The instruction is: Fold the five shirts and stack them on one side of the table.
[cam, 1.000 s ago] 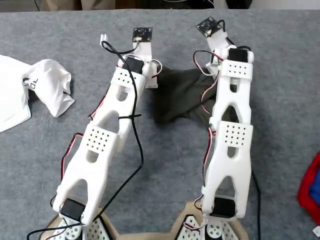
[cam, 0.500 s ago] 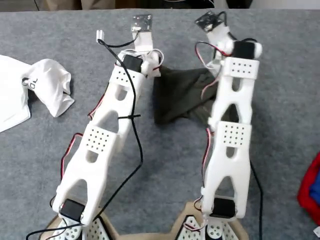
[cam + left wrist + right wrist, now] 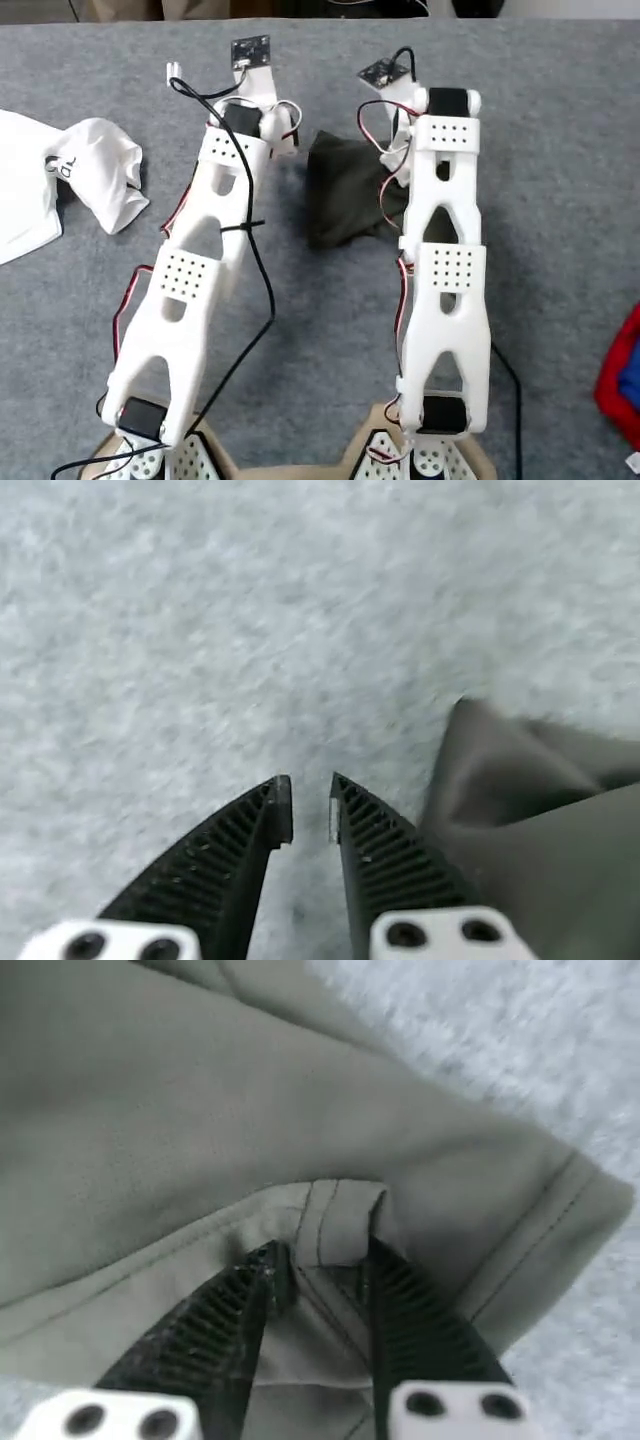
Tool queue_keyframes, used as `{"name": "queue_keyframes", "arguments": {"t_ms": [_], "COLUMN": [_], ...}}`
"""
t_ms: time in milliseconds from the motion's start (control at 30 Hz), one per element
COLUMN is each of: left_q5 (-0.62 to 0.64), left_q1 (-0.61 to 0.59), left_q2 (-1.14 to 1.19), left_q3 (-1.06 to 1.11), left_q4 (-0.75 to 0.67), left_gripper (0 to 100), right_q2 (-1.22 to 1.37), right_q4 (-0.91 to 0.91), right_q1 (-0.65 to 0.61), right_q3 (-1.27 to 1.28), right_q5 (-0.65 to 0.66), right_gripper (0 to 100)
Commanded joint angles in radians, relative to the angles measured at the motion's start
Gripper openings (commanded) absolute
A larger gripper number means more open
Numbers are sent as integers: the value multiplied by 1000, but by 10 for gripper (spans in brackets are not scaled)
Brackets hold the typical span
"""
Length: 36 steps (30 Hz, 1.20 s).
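High view: the dark olive shirt [image 3: 345, 195] lay bunched between the two arms, toward the middle of the table's [image 3: 560, 150] far edge. Over the last second both arms had swung toward the left edge, and the shirt's spread had narrowed, its right-hand part drawn in over the rest. The right gripper [image 3: 320, 1260] had its jaws part open around a seamed fold of that shirt, so it looked about to grip the fold, which would be one step toward folding this garment. The left gripper [image 3: 308, 810] had come off the cloth onto bare grey table just beside the shirt's edge, jaws nearly together with a narrow gap and nothing in it, so no corner was anchored. A crumpled white shirt [image 3: 95, 170] waited near the left edge, and a red and blue cloth [image 3: 622, 375] lay at the right edge; nothing was stacked yet.
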Motion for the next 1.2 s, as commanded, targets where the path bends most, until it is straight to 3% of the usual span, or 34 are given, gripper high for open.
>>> {"name": "queue_keyframes", "arguments": {"t_ms": [0,133,500,1167], "left_q5": [-26,-25,-25,-25], "left_q1": [-9,-9,-9,-9], "left_q2": [-25,-25,-25,-25], "left_q3": [-58,-58,-58,-57], "left_q4": [46,57,57,58], "left_gripper": [83,83,83,82], "right_q2": [-4,-10,-137,-684], "right_q4": [-14,-6,20,-9], "right_q1": [-16,-7,131,203], "right_q3": [28,31,61,835], "right_q5": [-9,-11,-8,51], "right_gripper": [128,6,6,5]}}
